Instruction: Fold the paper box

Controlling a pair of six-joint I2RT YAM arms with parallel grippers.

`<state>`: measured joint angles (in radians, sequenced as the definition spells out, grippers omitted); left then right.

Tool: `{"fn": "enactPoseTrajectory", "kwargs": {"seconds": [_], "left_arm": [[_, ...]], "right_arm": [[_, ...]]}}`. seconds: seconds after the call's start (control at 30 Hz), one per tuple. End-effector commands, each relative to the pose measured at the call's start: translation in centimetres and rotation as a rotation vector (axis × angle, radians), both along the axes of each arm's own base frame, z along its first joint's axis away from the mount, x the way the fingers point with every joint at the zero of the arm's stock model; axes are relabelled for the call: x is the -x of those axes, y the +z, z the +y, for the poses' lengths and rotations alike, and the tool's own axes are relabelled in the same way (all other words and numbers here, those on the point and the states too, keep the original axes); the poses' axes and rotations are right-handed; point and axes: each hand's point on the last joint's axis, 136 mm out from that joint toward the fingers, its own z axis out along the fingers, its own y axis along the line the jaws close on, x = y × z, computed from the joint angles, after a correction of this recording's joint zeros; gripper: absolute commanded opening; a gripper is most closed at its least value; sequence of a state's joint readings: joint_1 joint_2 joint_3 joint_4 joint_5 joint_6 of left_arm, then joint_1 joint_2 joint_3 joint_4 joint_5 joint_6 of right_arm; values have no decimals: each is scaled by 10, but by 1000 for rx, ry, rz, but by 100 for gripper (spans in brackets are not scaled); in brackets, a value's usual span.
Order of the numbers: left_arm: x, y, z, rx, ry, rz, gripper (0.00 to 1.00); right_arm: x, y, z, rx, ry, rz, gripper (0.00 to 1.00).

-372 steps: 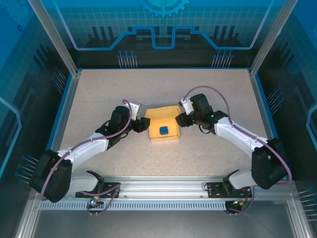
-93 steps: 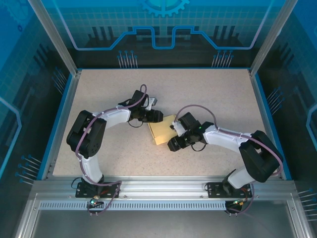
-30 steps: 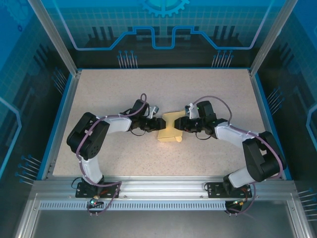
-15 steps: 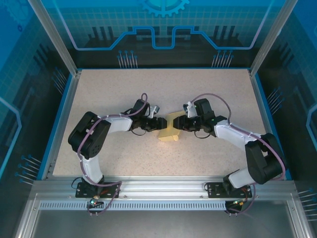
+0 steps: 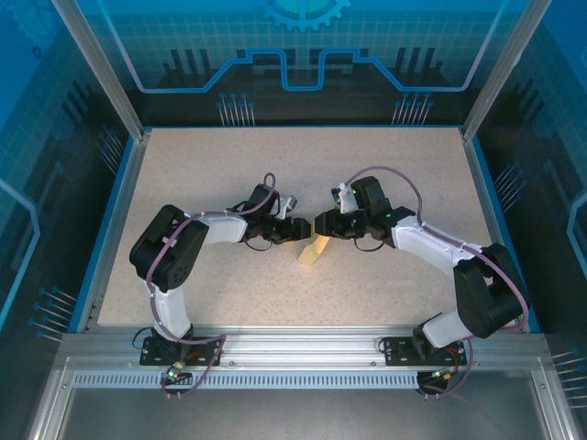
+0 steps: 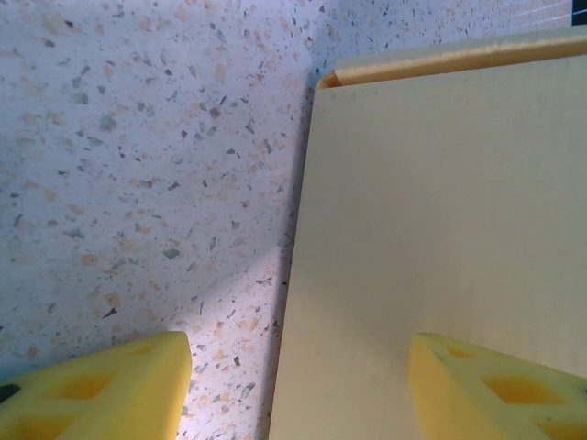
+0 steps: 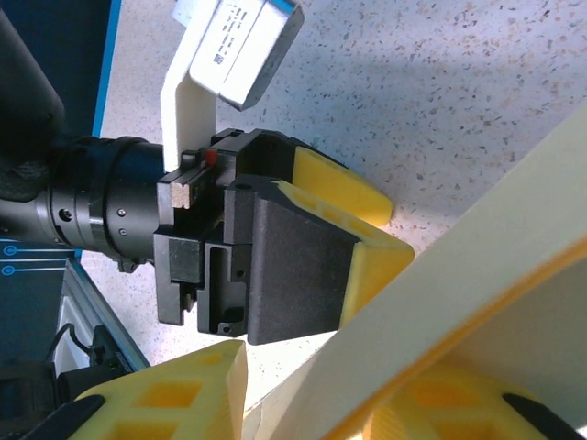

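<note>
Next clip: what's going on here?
Two arms are working on a pale yellow paper box in the middle of the table. The box is tipped up on edge between them instead of lying flat. The left hand is open, straddling the edge of one panel. The right hand straddles a box wall from the other side; whether it is clamped on it is unclear.
</note>
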<state>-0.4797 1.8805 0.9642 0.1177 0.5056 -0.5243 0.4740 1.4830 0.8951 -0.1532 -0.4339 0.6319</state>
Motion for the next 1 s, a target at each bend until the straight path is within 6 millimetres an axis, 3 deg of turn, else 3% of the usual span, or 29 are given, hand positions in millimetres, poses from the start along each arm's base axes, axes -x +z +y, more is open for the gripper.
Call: {"fn": "enactPoseTrajectory", "kwargs": {"seconds": [0.0,0.17,0.47,0.6,0.77,0.97], "left_arm": [[8,-9,1,-30,-9,12,65],[4,-3,16,-57,35,-32,65],[-1,3,65,-182,200,-134,68],[6,26,81,-183,245,-245,69],[29,56,85,-130,219,-434,72],[64,76,56,-128,33,-701,74]], "right_arm": [[3,-13,-1,67,-10,44,36],[4,-19,6,90,-9,58,35],[1,-28,17,113,-33,79,34],[-1,-27,20,117,-36,77,34],[-3,-28,20,125,-41,78,34],[-4,-28,22,124,-38,82,33]]}}
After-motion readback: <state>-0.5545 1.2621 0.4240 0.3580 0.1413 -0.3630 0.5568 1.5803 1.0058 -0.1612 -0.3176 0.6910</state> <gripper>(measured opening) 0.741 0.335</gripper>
